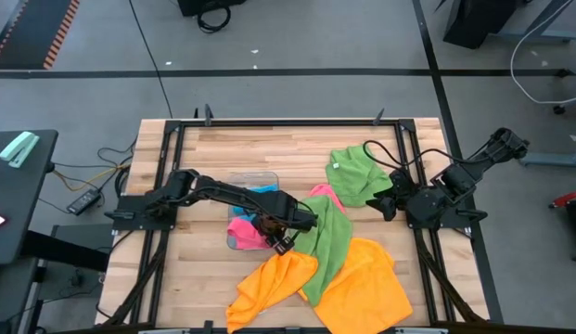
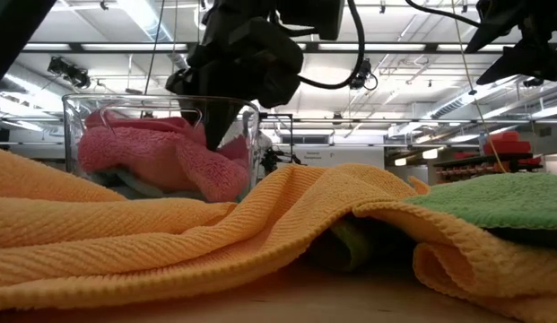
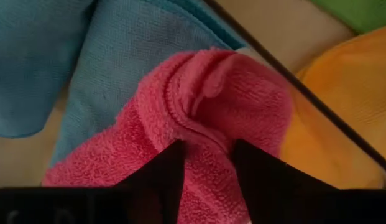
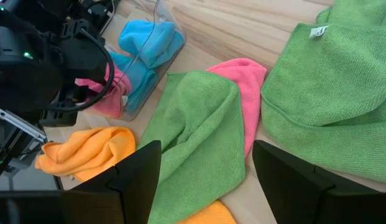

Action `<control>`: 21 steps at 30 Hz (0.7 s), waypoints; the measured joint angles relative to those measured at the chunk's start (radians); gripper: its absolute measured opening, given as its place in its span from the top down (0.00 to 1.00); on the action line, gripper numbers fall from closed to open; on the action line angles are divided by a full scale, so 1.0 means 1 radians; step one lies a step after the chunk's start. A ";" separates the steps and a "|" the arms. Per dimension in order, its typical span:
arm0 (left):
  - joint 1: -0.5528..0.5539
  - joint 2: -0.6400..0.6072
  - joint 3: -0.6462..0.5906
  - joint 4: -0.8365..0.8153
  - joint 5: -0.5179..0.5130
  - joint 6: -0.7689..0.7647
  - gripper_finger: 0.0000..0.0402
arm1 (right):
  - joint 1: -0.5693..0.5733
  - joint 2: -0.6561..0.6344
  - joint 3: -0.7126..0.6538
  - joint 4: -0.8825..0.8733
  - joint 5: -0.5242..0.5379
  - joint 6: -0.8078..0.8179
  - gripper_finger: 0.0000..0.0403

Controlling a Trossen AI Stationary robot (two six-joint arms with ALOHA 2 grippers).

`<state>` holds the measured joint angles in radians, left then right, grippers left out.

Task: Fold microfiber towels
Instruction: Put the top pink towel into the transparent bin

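A clear plastic tray [image 1: 234, 243] near the table's middle holds a crumpled pink towel [image 3: 205, 93] and a sky-blue towel [image 3: 87, 56]. My left gripper [image 3: 208, 180] reaches down into the tray [image 2: 72, 117], closing on the pink towel [image 2: 161, 148]. At the right edge my right gripper [image 4: 205, 180] is open in the air above the loose towels. A green towel [image 1: 329, 246] lies partly over another pink one [image 1: 323, 193]. Two orange towels [image 1: 274, 278] [image 1: 366, 283] are spread near the front edge. My left gripper has a raised, bunched fold [image 3: 208, 134] of the pink towel between its two fingers [image 3: 161, 174], not yet pinched. The fingers come from above, pointing down, one on each side of the ridge. The towel still lies in the tray, partly on the sky-blue towel.
A second green towel [image 1: 357, 172] lies at the far right, close to the right arm. In the low view an orange towel [image 2: 260, 224] fills the foreground. Bare wood shows at the table's far left [image 1: 190, 153]. Black frame rails [image 1: 167, 213] run along both sides.
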<state>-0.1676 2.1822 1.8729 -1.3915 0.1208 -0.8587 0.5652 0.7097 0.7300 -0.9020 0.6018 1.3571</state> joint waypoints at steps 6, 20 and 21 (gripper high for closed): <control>0.008 0.000 0.000 0.006 0.004 0.017 0.86 | 0.000 0.000 0.000 0.000 0.000 -0.003 0.35; 0.074 -0.008 0.021 0.051 0.079 -0.041 0.98 | 0.000 0.000 0.000 0.000 0.000 -0.008 0.35; 0.077 -0.008 0.039 0.054 0.079 -0.047 0.99 | 0.000 0.000 0.000 -0.001 0.000 -0.009 0.35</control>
<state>-0.0910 2.1738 1.9120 -1.3380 0.1997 -0.9058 0.5652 0.7097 0.7300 -0.9028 0.6018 1.3483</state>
